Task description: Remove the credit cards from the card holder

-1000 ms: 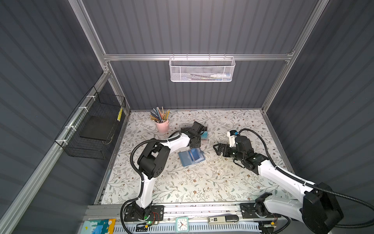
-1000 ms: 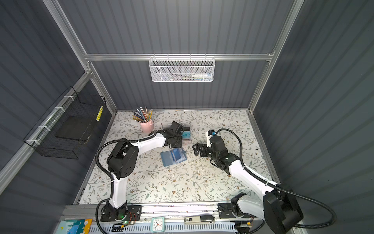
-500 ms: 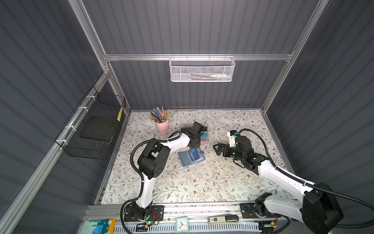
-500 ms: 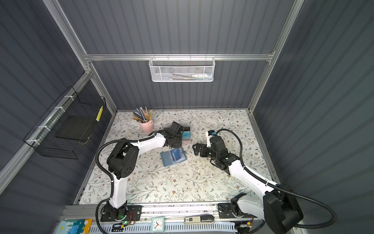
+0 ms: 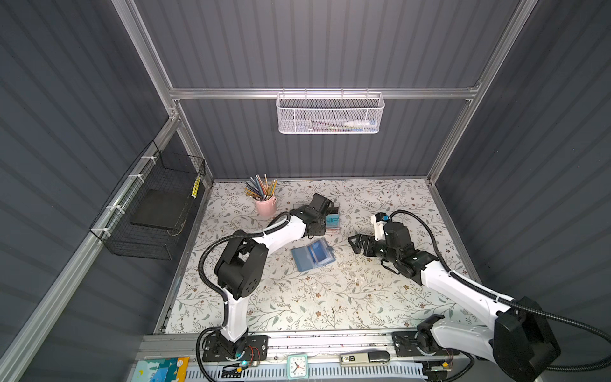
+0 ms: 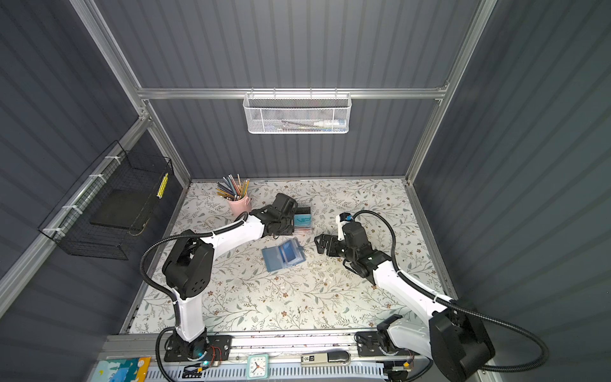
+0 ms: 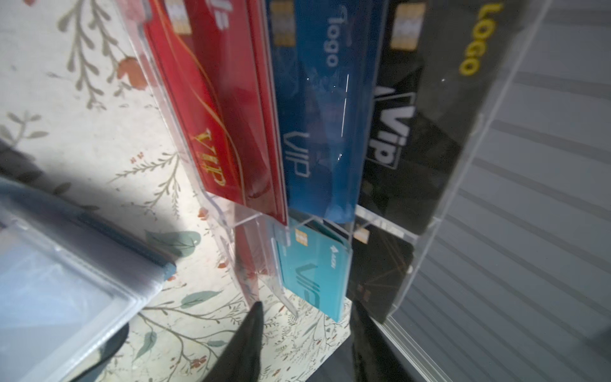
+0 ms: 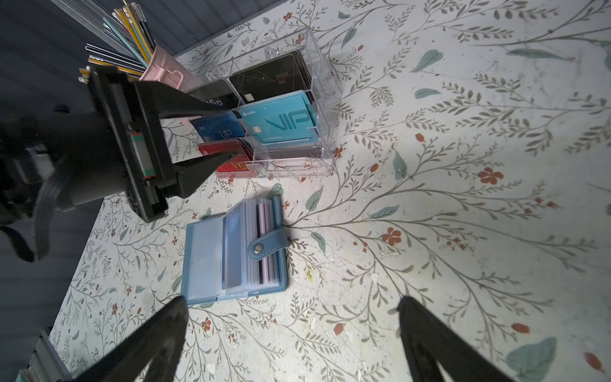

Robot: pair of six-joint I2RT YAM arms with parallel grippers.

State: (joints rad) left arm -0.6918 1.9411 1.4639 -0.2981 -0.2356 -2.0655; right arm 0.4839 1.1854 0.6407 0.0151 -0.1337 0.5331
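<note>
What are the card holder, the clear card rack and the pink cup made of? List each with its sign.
Card holder: probably faux leather, matte blue, stitched edges, metal-looking snap; clear plastic sleeves inside.
Card rack: likely rigid acrylic; see-through walls, bright edges.
Pink cup: smooth, opaque; plastic or painted metal, cannot tell.

In both top views the stereo head looks steeply down from high above the front rail [image 5: 330, 340] and faces the back wall [image 5: 314, 155]. It is far from the card holder [image 5: 313, 254], and the pair share nearly the whole scene. The right wrist camera sits to the right of the card holder [image 8: 234, 251], fairly near and angled down, and also catches the clear rack [image 8: 291, 115] just behind it. The left wrist camera hangs behind the card holder [image 7: 49, 281], very close to that rack [image 7: 314, 132], and shows only a blurred corner of the holder.
</note>
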